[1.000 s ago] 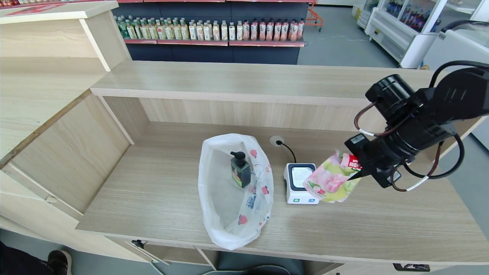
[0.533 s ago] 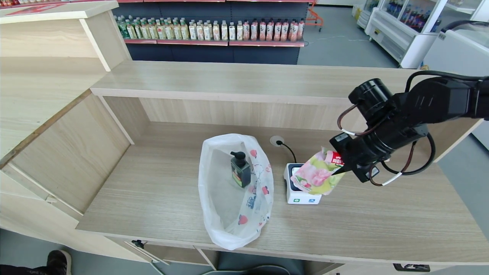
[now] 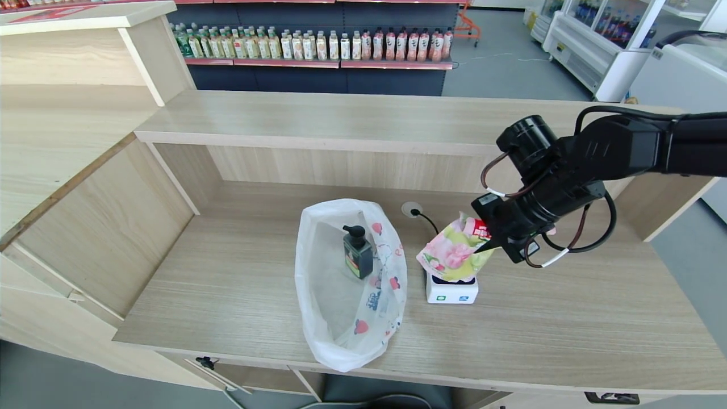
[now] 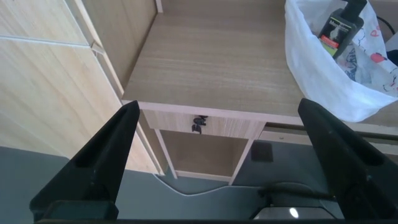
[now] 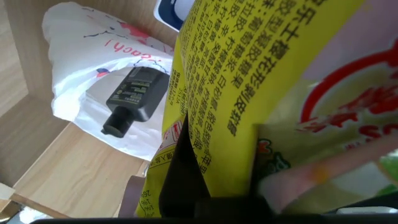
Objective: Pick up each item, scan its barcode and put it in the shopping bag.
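Note:
My right gripper (image 3: 489, 241) is shut on a green and pink snack pouch (image 3: 454, 253), holding it in the air just above the white barcode scanner (image 3: 451, 289). The pouch hides most of the scanner's top. Its yellow printed back (image 5: 249, 81) is close in the right wrist view. To the scanner's left lies the white shopping bag (image 3: 324, 318), mouth open, with a dark pump bottle (image 3: 358, 253) inside; the bag (image 5: 81, 93) and bottle (image 5: 134, 93) show beyond the pouch. My left gripper (image 4: 217, 162) hangs open above and just out past the counter's front edge, off the bag's (image 4: 323, 74) near side.
The scanner's black cable runs to a grommet (image 3: 412, 209) at the back of the desk. A raised counter ledge (image 3: 341, 122) stands behind the desk and a side panel (image 3: 108, 227) closes its left. Bare wood lies right of the scanner.
My right arm has carried the pouch leftward and slightly away, from beside the scanner's right edge to over its top. Bag, bottle and scanner have stayed put.

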Tool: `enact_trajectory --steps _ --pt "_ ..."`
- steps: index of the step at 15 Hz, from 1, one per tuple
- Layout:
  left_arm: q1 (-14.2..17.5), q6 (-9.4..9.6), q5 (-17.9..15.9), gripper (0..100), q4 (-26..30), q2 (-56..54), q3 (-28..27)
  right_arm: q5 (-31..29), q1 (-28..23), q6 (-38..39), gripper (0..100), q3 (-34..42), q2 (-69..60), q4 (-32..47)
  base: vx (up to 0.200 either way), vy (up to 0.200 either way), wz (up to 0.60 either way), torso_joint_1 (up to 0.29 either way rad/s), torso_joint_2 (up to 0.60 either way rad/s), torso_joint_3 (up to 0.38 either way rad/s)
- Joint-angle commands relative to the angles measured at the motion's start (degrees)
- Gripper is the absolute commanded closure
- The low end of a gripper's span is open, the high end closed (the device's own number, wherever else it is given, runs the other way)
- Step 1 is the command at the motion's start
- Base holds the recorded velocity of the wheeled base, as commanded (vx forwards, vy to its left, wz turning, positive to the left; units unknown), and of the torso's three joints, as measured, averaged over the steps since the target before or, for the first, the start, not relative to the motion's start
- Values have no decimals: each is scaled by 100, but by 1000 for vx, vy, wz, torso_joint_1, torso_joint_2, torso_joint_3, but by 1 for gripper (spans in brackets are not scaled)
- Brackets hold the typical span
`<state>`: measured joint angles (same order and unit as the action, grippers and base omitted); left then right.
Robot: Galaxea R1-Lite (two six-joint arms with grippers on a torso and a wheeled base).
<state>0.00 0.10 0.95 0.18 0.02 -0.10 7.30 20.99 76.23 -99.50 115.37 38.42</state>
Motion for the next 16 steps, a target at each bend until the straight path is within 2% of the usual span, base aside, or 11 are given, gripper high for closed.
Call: enact_trajectory --steps 1,16 --pt "0 -1 2 0 -1 -2 1 8 10 6 100 -17 82 16 0 0 0 0 0 0" --pt "0 -1 2 0 -1 -2 1 8 133 156 100 -404 460 104 0 0 0 0 0 0"
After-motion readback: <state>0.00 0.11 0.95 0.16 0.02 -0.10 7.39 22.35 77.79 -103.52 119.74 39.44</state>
